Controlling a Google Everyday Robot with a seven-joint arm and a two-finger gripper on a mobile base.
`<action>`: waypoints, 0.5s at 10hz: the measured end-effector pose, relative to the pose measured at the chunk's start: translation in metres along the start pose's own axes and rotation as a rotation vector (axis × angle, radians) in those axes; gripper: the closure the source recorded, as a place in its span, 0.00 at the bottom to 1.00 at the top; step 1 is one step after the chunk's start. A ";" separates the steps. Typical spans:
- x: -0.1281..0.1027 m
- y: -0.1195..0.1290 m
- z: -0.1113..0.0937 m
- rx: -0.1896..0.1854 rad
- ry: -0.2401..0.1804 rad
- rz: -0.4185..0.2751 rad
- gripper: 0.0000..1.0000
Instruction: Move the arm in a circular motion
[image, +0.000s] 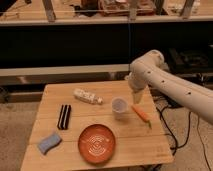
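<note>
The arm (170, 85) is large and cream-white, with thick tubular segments and small dark dots. It comes in from the right edge, bends at a rounded joint (147, 62) and turns downward. The gripper (137, 97) hangs at its tapered end, above the right part of the wooden table (75, 165). It is just right of a small clear cup (119, 105) and above the far end of a carrot (141, 113). It holds nothing that I can see.
On the table lie a white bottle on its side (87, 96), a black rectangular item (63, 116), a blue sponge (49, 142) and an orange plate (97, 144). Dark shelving runs behind the table. Cables hang at the right.
</note>
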 end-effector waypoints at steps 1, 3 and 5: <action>-0.021 -0.002 0.001 -0.003 -0.002 -0.025 0.20; -0.055 -0.010 0.005 -0.007 -0.010 -0.070 0.20; -0.072 -0.003 0.003 -0.013 -0.021 -0.118 0.20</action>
